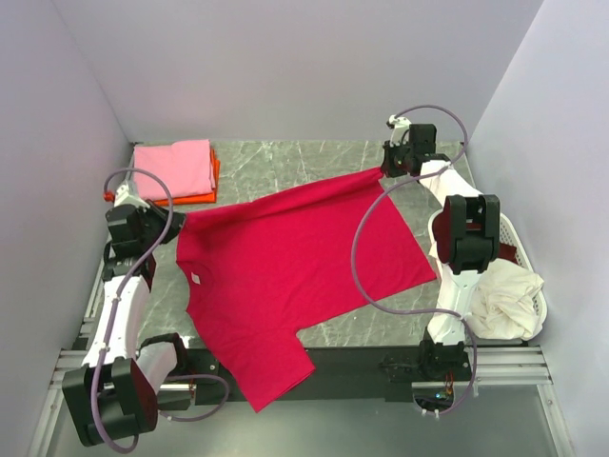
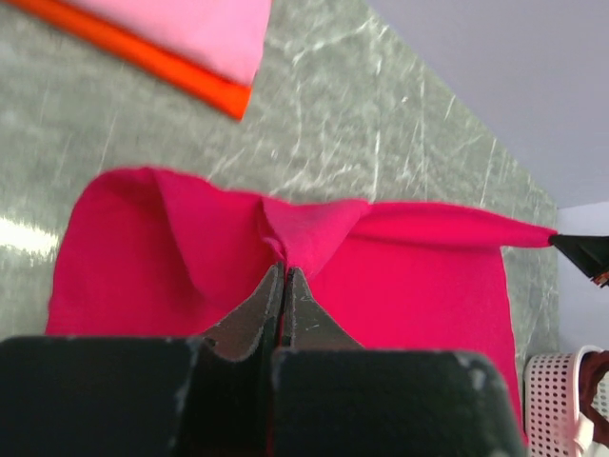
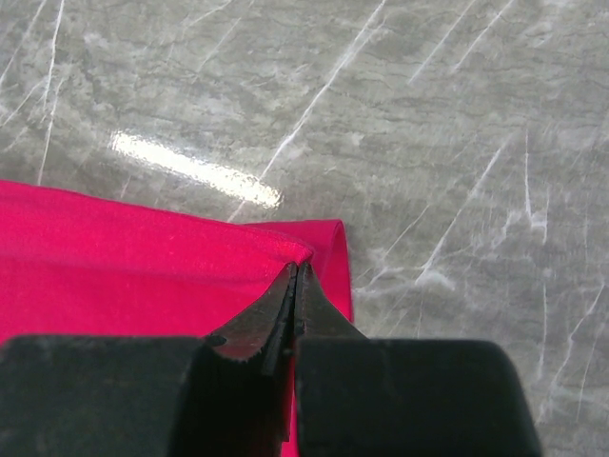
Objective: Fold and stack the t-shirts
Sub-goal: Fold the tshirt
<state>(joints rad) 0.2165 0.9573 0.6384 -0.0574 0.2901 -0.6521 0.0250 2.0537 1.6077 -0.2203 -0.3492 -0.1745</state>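
Apart, left pincer [image 2: 283, 270] and right pincer [image 3: 297, 268] tight on crimson t-shirt [image 1: 285, 271].

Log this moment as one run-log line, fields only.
left gripper: shut on crimson red fabric t-shirt | right gripper: shut on its corner | folded pink fabric t-shirt on orange one: far left

We see the crimson t-shirt [image 1: 285, 276] as soft matt cloth, the marbled tabletop [image 3: 428, 143] as smooth and glossy, the white basket [image 2: 547, 400] as perforated plastic.
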